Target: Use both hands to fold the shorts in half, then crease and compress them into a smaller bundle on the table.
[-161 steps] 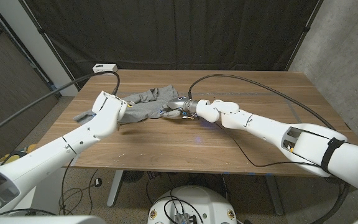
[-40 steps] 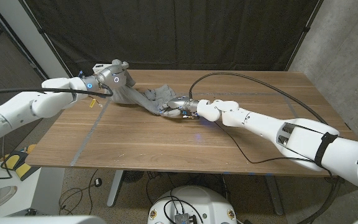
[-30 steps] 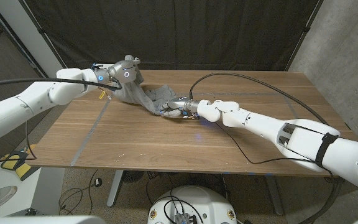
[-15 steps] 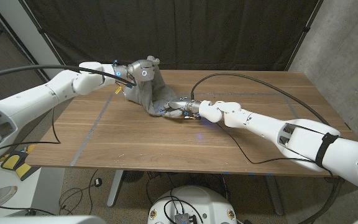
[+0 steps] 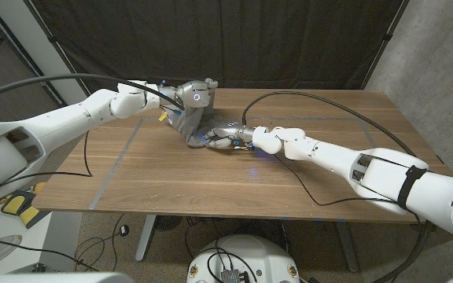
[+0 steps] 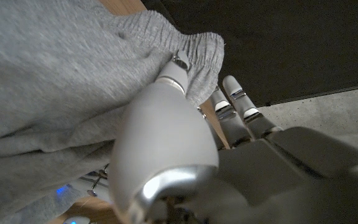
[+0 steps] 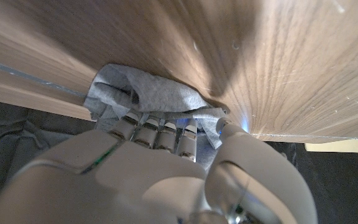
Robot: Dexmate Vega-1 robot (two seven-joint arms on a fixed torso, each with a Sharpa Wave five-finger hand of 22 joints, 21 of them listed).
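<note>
The grey shorts (image 5: 189, 124) hang as a bunched strip between my two hands at the back middle of the wooden table (image 5: 211, 181). My left hand (image 5: 197, 95) grips one end, lifted a little above the table. My right hand (image 5: 225, 138) holds the other end down on the tabletop, just to the right of and nearer than the left hand. In the left wrist view the shorts (image 6: 55, 93) and their gathered waistband drape over my left hand (image 6: 166, 149). In the right wrist view my right hand (image 7: 160, 162) has its fingers dug into the crumpled shorts (image 7: 148, 93).
A black cable (image 5: 321, 106) loops across the table's back right, behind my right arm. A faint pale line (image 5: 120, 157) crosses the tabletop at the left. A dark curtain (image 5: 234, 39) hangs behind the table.
My left hand has carried its end of the shorts to the right, close to the right hand, so the cloth now bunches steeply. The right hand has stayed in place.
</note>
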